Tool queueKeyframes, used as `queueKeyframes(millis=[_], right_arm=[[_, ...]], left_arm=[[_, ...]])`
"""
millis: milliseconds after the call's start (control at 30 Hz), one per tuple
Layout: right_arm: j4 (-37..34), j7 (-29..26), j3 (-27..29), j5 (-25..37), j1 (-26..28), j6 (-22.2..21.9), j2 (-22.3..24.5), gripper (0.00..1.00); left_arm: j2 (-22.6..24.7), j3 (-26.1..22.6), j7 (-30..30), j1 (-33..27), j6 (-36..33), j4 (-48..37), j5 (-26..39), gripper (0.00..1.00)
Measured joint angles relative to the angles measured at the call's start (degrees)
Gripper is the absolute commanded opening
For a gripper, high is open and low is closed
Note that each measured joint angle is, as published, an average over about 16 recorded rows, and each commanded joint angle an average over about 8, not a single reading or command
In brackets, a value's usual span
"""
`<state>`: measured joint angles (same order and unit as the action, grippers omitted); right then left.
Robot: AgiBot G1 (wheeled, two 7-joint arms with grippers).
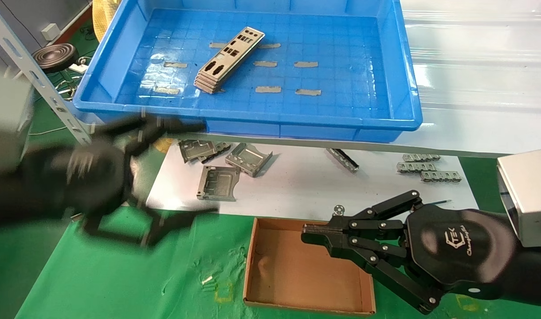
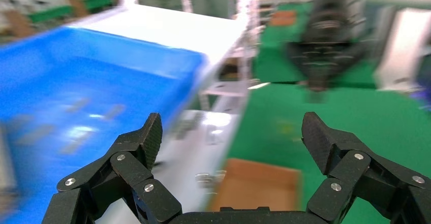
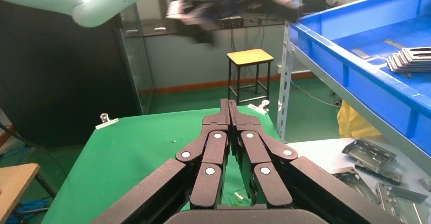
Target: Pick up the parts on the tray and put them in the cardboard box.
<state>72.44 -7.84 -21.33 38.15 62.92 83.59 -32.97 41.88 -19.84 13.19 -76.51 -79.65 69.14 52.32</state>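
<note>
A stack of thin silver-grey parts [image 1: 228, 60] lies slanted on the floor of the blue tray [image 1: 252, 124], left of its middle; the right wrist view shows the parts [image 3: 410, 60] in the tray [image 3: 356, 76]. My left gripper [image 1: 206, 168] is blurred by motion, open wide and empty, in front of the tray's near-left corner, above the white sheet's left end. The left wrist view shows the left gripper [image 2: 232, 127] with jaws far apart, the tray [image 2: 76, 82] and the cardboard box [image 2: 259, 186]. My right gripper [image 1: 303, 230] [image 3: 228, 102] is shut and empty above the cardboard box [image 1: 292, 270].
Bent grey brackets [image 1: 219, 181] and small connector strips [image 1: 430, 170] lie on the white sheet [image 1: 297, 190] between tray and box. Grey tape strips [image 1: 268, 89] dot the tray floor. A metal rack upright [image 1: 40, 79] stands at the left. A green mat [image 1: 97, 274] covers the near table.
</note>
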Motion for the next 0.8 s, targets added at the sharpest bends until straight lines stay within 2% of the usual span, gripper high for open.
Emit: queueKeyframes(millis=[200, 467, 800], right_arm=[[0.00, 0.00, 0.00, 0.00, 0.00, 0.00, 0.00, 0.00], [0.00, 0.00, -0.01, 0.00, 0.00, 0.00, 0.00, 0.00], [0.00, 0.01, -0.01, -0.01, 0.01, 0.00, 0.00, 0.00]], left_arm=[[6.81, -4.47, 2.72, -11.01, 4.88, -7.45, 10.02, 1.00], [16.88, -10.65, 6.44, -24.20, 11.10, -22.15, 22.52, 1.00], [26.69, -15.47, 7.98, -34.96, 15.13, -42.00, 31.10, 1.00]])
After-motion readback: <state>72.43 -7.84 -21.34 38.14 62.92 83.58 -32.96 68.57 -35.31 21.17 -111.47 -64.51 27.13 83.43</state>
